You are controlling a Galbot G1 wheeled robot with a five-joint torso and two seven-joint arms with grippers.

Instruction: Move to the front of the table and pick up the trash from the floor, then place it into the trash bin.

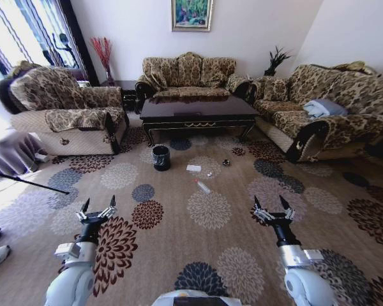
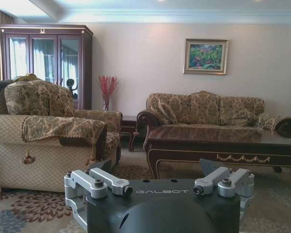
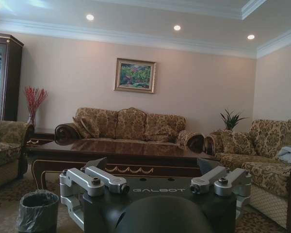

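While the robot is far back from the coffee table (image 1: 198,109), the white paper (image 1: 193,168), bottle (image 1: 202,186) and small dark wrapper (image 1: 226,162) lie on the flowery carpet (image 1: 179,248) near the black trash bin (image 1: 161,157). Left gripper (image 1: 97,209) and right gripper (image 1: 272,208) both hang low out front, fingers spread wide and holding nothing, probably ready for grabbing.

Patterned sofas (image 1: 188,73), framed pic (image 1: 192,14) (cream wall).
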